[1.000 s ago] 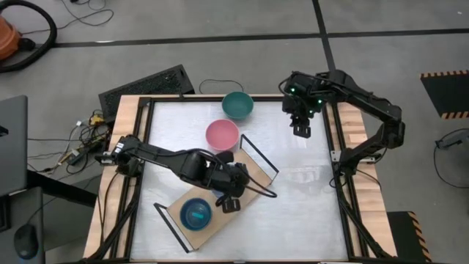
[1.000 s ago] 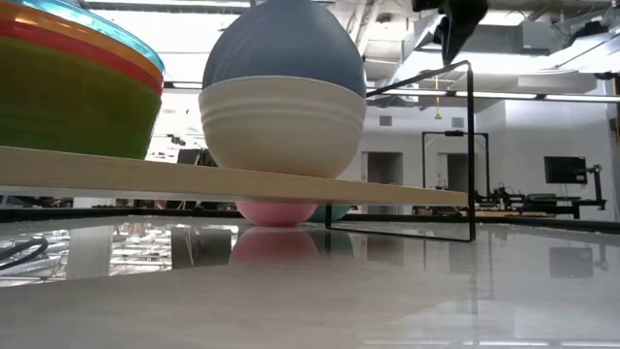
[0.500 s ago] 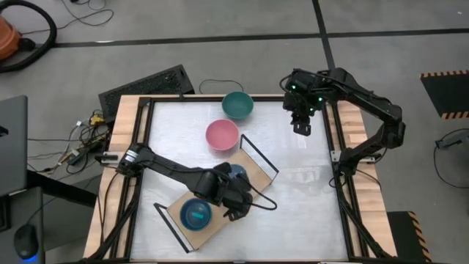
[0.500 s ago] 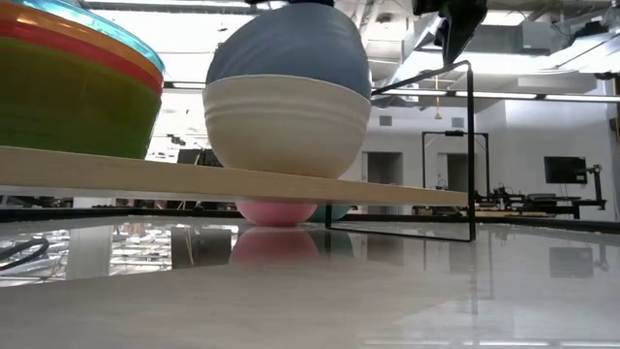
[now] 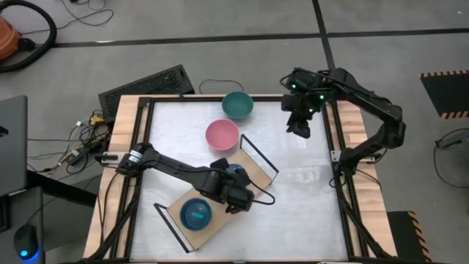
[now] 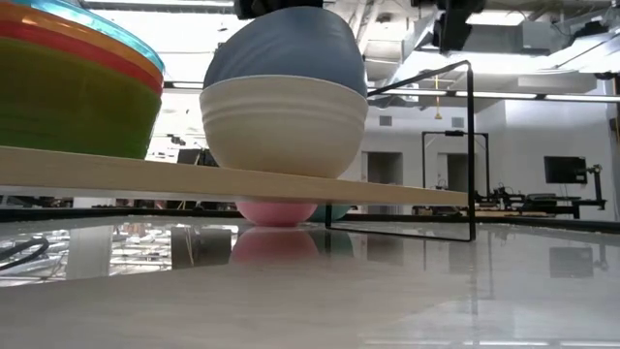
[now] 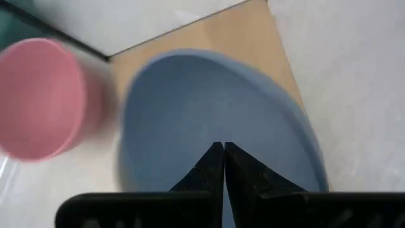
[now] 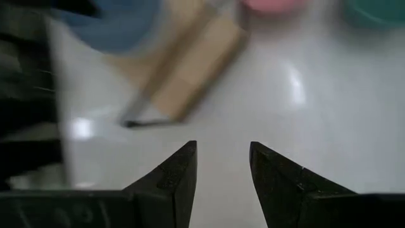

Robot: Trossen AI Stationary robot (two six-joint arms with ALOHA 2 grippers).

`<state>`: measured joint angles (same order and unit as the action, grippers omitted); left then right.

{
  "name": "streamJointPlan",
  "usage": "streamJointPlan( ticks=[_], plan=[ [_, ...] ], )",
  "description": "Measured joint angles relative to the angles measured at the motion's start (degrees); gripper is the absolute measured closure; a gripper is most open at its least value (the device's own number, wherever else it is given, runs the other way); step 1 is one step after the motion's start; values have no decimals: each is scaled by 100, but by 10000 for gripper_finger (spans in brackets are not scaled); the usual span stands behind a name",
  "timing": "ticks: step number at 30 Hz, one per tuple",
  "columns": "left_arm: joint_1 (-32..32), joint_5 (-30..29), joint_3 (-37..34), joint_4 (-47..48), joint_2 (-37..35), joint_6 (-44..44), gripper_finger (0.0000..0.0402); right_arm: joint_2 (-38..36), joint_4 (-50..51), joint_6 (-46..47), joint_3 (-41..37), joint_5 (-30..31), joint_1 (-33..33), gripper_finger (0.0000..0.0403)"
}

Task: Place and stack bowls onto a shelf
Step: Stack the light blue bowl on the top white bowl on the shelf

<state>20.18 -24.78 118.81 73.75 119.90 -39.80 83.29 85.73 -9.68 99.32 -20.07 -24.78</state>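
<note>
Bowls are mostly stacked on the shelf [image 5: 245, 165] already: a blue bowl [image 6: 281, 48] sits nested in a cream bowl [image 6: 281, 121] near the shelf's middle, and a stack of smaller bowls [image 5: 196, 213], cyan on top, stands toward the shelf's near end. Beside the shelf's far wire frame, on the counter [image 5: 308, 191], lies the pink bowl [image 5: 222, 135]; beyond it, well apart from the shelf, lies the teal bowl [image 5: 237, 104].

Left tool [image 7: 223, 149] hangs right over the blue bowl with its fingers pressed together and nothing between them, so the blue bowl looks freshly set and the step in hand is probably settling it into the cream one. Right tool [image 5: 300, 128] is on the move beyond the shelf's far end, near the teal bowl, its fingers apart and empty.

After that, the left tool should lift straight up before swinging aside, since the blue bowl seems to sit slightly tilted in the cream one and a sideways brush could tip it. For the pink bowl next, open the fingers before descending, pinch one wall of the rim, and carry it high enough to pass the wire frame.
</note>
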Motion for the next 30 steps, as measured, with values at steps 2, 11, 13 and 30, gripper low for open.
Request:
streamJointPlan(
  ticks=[2,11,13,30],
  plan=[
    [28,-112,158,298,-166,-169,401,-77,-322,190,-1,-514,141,232],
    [532,-2026,1387,1607,-998,-1021,401,-296,-2385,2327,3,1907,2424,311],
    [634,-2473,1472,1616,-1201,-1007,401,-133,-2394,2491,-17,3256,3163,351],
    [851,-3252,1483,1624,-2064,-347,401,1689,-4169,2769,-877,5449,4923,385]
  ],
)
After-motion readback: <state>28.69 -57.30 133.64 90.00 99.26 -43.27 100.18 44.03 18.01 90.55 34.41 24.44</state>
